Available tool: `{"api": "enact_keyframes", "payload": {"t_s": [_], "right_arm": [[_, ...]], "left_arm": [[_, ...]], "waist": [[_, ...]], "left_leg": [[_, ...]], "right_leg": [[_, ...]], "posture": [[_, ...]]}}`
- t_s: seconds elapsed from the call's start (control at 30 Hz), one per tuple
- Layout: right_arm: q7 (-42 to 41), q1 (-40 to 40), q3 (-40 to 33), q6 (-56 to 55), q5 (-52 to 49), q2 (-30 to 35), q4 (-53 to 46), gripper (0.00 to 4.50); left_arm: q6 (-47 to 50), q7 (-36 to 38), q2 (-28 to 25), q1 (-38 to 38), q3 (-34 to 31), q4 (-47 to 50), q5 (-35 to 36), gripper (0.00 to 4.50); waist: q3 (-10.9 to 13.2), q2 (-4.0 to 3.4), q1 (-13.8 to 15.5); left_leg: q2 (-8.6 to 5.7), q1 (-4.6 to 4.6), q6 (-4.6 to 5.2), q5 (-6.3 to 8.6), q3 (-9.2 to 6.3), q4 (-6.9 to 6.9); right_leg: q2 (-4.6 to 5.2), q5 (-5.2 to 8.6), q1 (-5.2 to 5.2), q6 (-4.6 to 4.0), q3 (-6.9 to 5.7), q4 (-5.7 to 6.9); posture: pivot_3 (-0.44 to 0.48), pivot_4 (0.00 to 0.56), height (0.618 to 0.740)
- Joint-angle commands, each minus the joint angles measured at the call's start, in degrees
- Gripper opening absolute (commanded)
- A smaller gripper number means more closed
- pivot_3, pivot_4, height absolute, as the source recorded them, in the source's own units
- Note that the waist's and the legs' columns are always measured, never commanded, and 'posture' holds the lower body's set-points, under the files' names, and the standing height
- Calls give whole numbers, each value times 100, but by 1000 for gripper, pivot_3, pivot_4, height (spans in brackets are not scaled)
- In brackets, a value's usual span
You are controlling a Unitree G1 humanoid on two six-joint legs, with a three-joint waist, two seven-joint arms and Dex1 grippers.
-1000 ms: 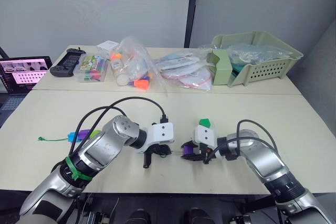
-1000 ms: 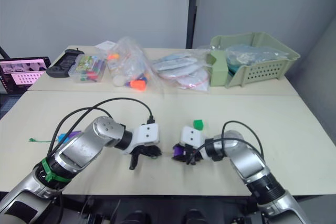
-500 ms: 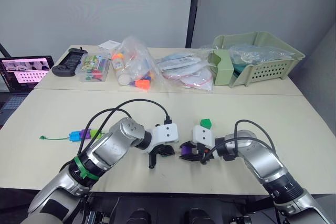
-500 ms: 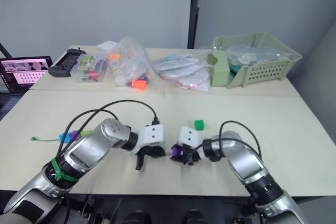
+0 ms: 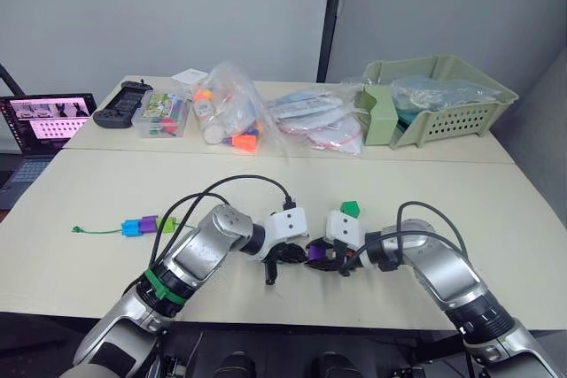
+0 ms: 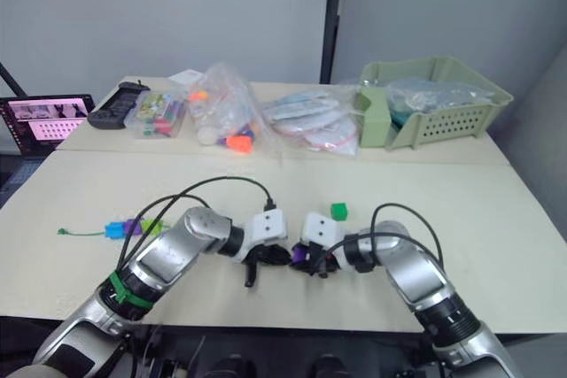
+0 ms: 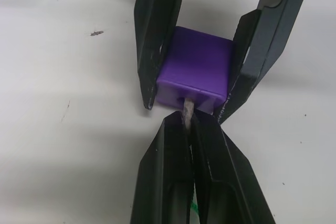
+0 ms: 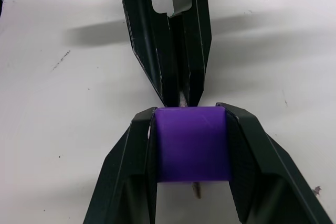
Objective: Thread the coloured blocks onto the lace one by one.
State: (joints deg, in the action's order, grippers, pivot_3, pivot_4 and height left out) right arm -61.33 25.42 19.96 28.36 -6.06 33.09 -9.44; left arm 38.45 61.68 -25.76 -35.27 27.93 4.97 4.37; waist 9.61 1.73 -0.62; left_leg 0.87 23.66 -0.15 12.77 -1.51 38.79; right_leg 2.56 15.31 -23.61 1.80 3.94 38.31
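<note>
Right gripper (image 8: 189, 145): jaws closed on a purple cube (image 8: 190, 142), held just above the surface (image 5: 106, 192) near its front edge. Left gripper (image 7: 190, 124): jaws pinched shut on the stiff tip of the lace (image 7: 187, 109), pointed straight at the right gripper. The tip has gone into the near face of the purple cube and through its hole. In the right wrist view a short bit of the tip pokes out below the cube's far side.

Dark green cube (image 5: 349, 208) lies loose on the surface just behind the right gripper. To the robot's left, the bright blue cube (image 5: 131, 227), a second purple cube (image 5: 148, 223) and the lime green cube (image 5: 166, 224) sit in a touching row, with the lace's knotted tail end (image 5: 78, 229) extending leftward.
</note>
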Motion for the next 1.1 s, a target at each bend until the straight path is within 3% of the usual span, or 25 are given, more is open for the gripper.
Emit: {"api": "enact_keyframes", "payload": {"t_s": [0.03, 0.2, 0.4, 0.7, 0.93, 1.1], "right_arm": [[143, -33, 112, 57, -31, -159, -228, 1186], [117, -85, 77, 157, 10, -37, -225, 1186], [114, -134, 15, 202, -33, 60, -284, 1186], [60, -200, -20, 297, -109, 156, -421, 1186], [81, -215, -40, 383, -133, 179, -499, 1186], [110, -230, -39, 414, -147, 196, -520, 1186]], "left_arm": [[-620, 218, 259, -72, -133, 272, 385, 732], [-915, 656, -295, 73, -516, 306, 461, 2314], [-1407, 1074, -981, 380, -734, 89, 549, 2314], [-2189, 748, -657, 236, -666, -890, 163, 2314], [-2350, 826, -544, 293, -622, -1028, 123, 145], [-2287, 746, -391, 275, -618, -890, 134, 37]], "waist": [[0, 0, 0], [0, 0, -19], [0, -1, -54], [0, 0, -19], [0, 0, -14], [0, 0, -14]], "left_leg": [[1, -10, 0, 0, -2, -1], [3, -39, 0, 1, -2, -9], [7, -46, 1, 2, -1, -22], [4, -40, 3, 3, 0, -15], [3, -37, 6, 6, 0, -15], [3, -37, 6, 6, 0, -15]], "right_leg": [[-1, -1, 13, 1, -2, -9], [-2, 0, 42, 3, -4, -23], [-5, 0, 39, 2, -2, -23], [-2, 0, 41, 4, -3, -28], [-1, 0, 40, 4, -3, -29], [-1, 0, 40, 4, -3, -30]], "posture": [[0, 150, 740], [0, 150, 740], [0, 150, 740], [0, 150, 740], [0, 150, 740], [0, 150, 740]]}}
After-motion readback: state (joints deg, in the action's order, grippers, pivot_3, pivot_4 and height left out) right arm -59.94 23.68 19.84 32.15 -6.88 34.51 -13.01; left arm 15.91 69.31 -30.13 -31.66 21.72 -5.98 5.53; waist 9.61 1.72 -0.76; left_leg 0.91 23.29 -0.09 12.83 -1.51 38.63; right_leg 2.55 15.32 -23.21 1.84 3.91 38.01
